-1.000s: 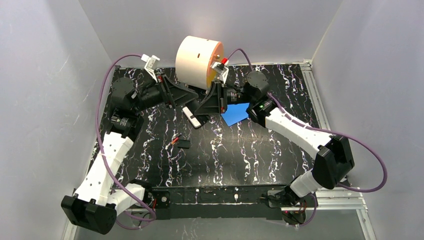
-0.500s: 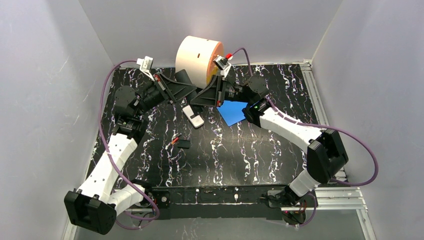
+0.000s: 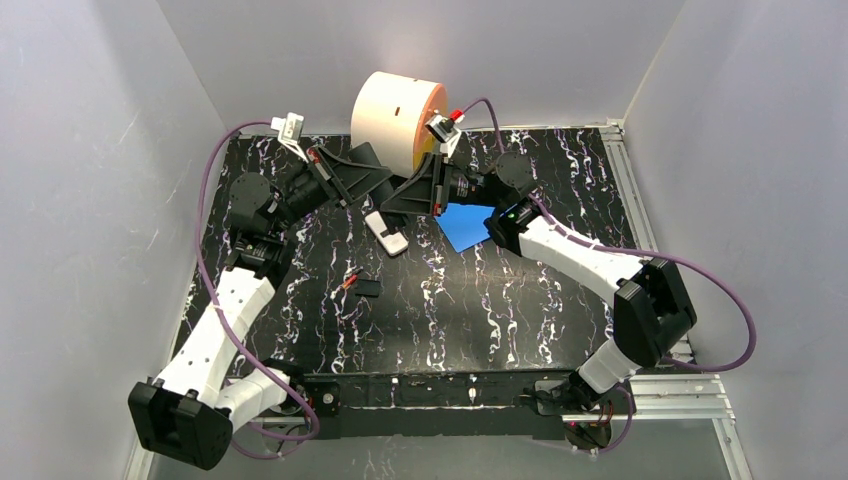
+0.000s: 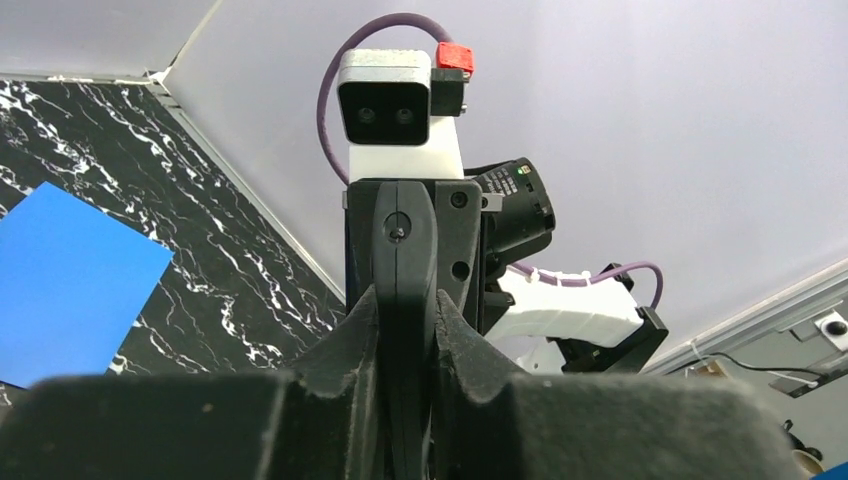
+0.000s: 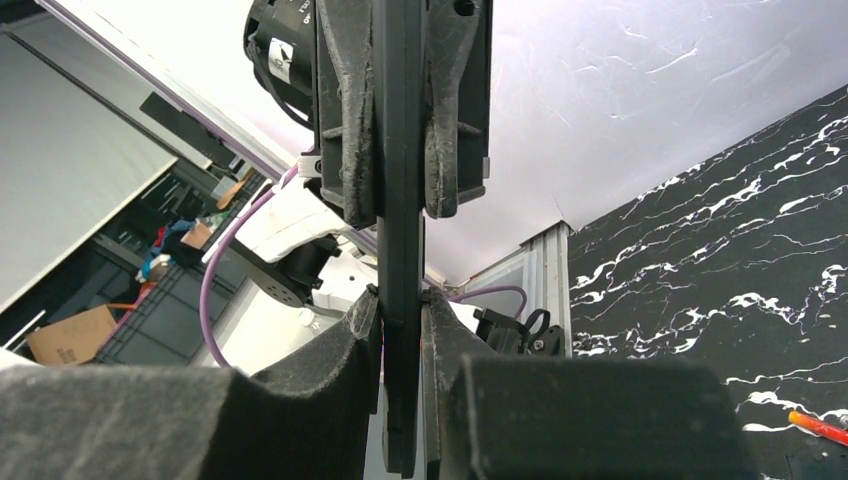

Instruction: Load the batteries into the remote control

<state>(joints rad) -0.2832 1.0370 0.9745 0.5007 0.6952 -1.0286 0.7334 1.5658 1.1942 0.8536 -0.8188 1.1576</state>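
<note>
Both arms meet over the rear centre of the table (image 3: 520, 310). L gripper (image 4: 405, 312) is clamped on one end of a thin dark remote (image 5: 400, 200), seen edge-on in both wrist views. R gripper (image 5: 400, 312) is clamped on the opposite end. The remote hangs in the air between them, off the table, w/ the two sets of fingers coming at it from opposite long sides. From the top view it's mostly hidden behind the gripper bodies.

A second, white remote (image 3: 386, 233) lies flat on the table just below the two grippers, not touched by either.

Orange-red battery (image 3: 350, 281) lies on the table nearer the arm bases, well apart from both grippers and from the held remote. It also shows at the bottom-right corner of the R wrist view. A small dark piece (image 3: 368, 288) sits just beside it on its right (too small to tell if that's the other battery).

A blue sheet (image 3: 468, 228) lies flat under the R forearm. A big pale roll (image 3: 393, 120) w/ an orange face stands at the back edge, behind the grippers.
</note>
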